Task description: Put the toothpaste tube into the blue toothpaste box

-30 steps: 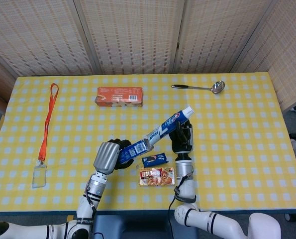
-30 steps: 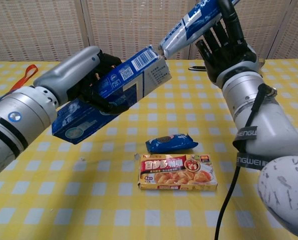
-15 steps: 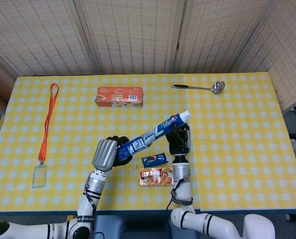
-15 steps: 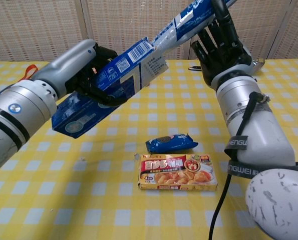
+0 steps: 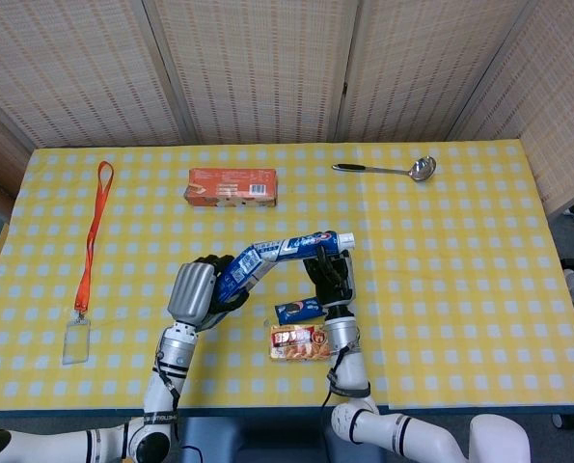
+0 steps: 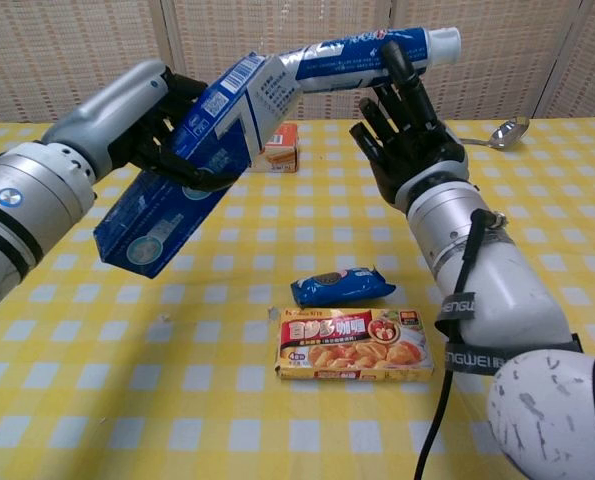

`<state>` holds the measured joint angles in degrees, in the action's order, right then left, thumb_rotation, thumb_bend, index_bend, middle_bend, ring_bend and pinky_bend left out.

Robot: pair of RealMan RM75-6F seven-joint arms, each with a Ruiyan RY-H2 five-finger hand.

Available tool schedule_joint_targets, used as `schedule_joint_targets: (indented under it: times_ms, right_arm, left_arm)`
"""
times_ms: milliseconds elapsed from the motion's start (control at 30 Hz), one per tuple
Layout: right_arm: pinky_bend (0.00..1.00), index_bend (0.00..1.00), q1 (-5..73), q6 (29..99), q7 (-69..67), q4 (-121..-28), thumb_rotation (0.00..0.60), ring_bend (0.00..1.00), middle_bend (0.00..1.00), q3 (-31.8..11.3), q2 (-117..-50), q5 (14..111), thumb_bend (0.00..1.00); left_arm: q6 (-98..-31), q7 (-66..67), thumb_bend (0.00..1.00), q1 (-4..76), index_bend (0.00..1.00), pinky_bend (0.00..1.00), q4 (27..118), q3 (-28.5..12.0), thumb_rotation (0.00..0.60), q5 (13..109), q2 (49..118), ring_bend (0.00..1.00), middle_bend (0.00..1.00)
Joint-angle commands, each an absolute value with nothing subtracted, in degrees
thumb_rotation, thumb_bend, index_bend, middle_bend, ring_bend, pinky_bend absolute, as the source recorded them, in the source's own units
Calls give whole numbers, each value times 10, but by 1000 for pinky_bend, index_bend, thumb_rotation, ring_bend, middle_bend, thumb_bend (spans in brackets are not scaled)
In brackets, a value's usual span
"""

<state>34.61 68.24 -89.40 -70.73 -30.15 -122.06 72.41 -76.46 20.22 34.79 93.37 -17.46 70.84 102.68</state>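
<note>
Change: tube (image 6: 352,62) now levelled, pushed further into box (image 6: 192,160).
Left hand (image 6: 162,120): fingers wrapped round box, mouth angled to receive.
Right hand (image 6: 402,125): fingers pinching tube's cap end.

A glossy printed cardboard box (image 6: 182,165) and a shiny plastic toothpaste tube (image 6: 362,55) are seen; the tabletop (image 5: 460,251) is covered in checked cloth; the spoon (image 5: 388,170) is polished metal.

blue toothpaste box (image 6: 182,165), yellow-checked tablecloth (image 5: 460,251) (white squares), orange lanyard (image 5: 94,231)
</note>
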Motion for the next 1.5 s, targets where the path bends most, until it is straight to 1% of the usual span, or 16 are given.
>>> schedule_joint_targets:
  times_ms: [33,133,200,500,700,867,1167,1500]
  right_arm:
    - [995,783,338,684,-887,-721,600,712,715,-296,-1210,729,468]
    - [995,783,330,688,-877,-742,600,712,715,-291,-1199,735,468]
    - [995,783,333,685,-862,-755,600,713,715,-297,-1195,733,468]
    - [995,783,316,680,-802,-805,600,711,715,-291,-1164,724,467]
    - [995,783,307,671,-783,-824,600,711,715,-291,-1148,715,467]
    - [995,783,299,679,-765,-839,600,711,715,-287,-1135,722,467]
    - [995,783,288,697,-727,-853,600,710,715,-276,-1120,737,467]
    - [995,783,285,707,-731,-829,600,710,715,-265,-1131,746,468]
  left_arm:
    - [-768,198,340,346,609,541,936,-173,600,714,1022,516,635]
    - [-771,196,339,346,609,541,934,-168,600,726,1018,516,635]
    - [-775,199,339,346,609,541,927,-162,600,739,1018,515,635]
    - [-801,213,339,350,609,541,883,-139,600,803,1024,513,635]
    - [-806,220,339,354,609,540,861,-133,600,825,1031,513,635]
    - [-806,217,339,355,609,538,845,-131,600,832,1037,512,635]
    - [-806,232,339,361,606,532,827,-133,600,845,1042,509,635]
    - [-812,238,339,361,606,529,822,-123,600,861,1049,507,635]
